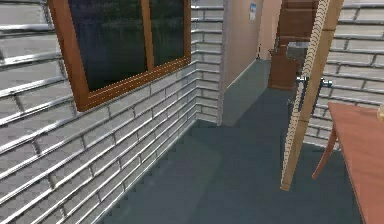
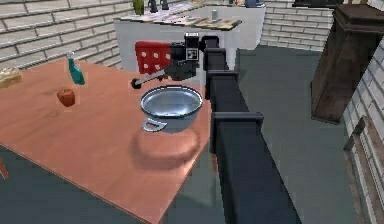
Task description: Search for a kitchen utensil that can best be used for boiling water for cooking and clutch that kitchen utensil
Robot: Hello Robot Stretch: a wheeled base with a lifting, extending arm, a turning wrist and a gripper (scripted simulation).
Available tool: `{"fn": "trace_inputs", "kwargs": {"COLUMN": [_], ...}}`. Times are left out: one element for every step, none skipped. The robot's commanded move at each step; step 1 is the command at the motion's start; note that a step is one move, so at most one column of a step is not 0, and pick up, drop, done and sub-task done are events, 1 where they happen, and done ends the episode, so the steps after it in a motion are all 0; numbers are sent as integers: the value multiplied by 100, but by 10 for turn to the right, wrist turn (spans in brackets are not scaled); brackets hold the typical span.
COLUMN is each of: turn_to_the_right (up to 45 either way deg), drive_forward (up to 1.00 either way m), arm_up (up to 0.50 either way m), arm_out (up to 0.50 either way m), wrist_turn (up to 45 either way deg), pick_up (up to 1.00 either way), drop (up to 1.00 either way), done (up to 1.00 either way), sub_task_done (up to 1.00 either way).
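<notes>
A reddish-brown wooden surface [image 2: 80, 150] takes up the arm side view's left, with the dark square arm bar [image 2: 240, 150] beside it. A round grey-blue metal pot [image 2: 172, 103] shows at the surface's 3 o'clock edge. The black pincer [image 2: 145, 80] is at the pot's 12 o'clock; I cannot tell its finger spacing or whether it holds anything.

Round silver metal pot [image 2: 171, 106] glossy, reflective; reddish wooden tabletop [image 2: 88, 160] smooth, faint sheen; white brick wall [image 1: 60, 160] rough, ridged.
</notes>
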Motion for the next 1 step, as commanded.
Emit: {"fn": "trace_inputs", "kwargs": {"turn_to_the_right": [0], "drive_forward": [0], "arm_up": [-22], "arm_out": [0], "wrist_turn": [0], "pick_up": [0], "drop": [0], "done": [0], "sub_task_done": [0]}}
